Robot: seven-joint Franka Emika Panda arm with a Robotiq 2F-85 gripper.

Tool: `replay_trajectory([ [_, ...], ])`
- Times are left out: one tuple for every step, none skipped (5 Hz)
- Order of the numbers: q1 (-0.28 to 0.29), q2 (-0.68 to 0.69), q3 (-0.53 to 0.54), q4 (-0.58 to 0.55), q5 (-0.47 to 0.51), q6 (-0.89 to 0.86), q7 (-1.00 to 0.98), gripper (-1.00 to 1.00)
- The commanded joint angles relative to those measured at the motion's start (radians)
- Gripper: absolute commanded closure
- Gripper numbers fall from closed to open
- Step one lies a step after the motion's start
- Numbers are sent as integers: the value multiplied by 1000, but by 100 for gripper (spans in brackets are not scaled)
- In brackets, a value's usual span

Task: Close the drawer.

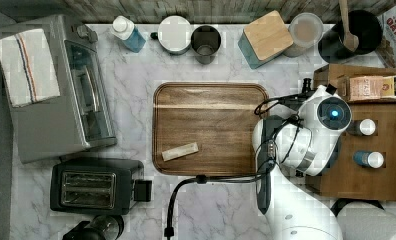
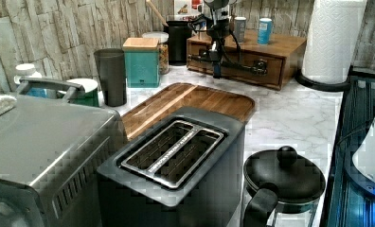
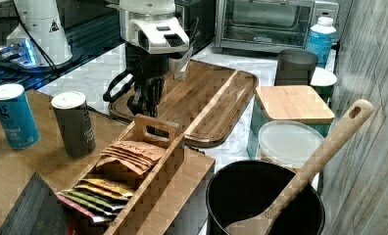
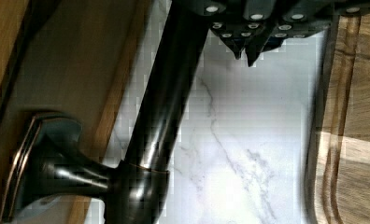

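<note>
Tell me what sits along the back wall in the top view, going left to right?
Blue bottle with white cap → white round lid → dark grey cup → teal box with wooden lid → clear-lidded jar → black pot.

The counter is white marble veined in grey. On it lies a dark brown wooden tray with streaked grain. The cabinet is warm brown bamboo, and its drawer's handle is glossy black. Near the counter's back edge stands a teal canister with a pale wooden lid. The toaster is black. A white towel shows red and blue stripes.
</note>
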Motion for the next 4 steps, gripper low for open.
replay_trajectory([
  [-186,24,-146,201,-2,55,-98,100],
  [-186,23,-146,202,-2,55,-99,100],
  [-193,23,-139,202,-7,55,-95,100],
  [-195,23,-136,201,-9,55,-95,100],
])
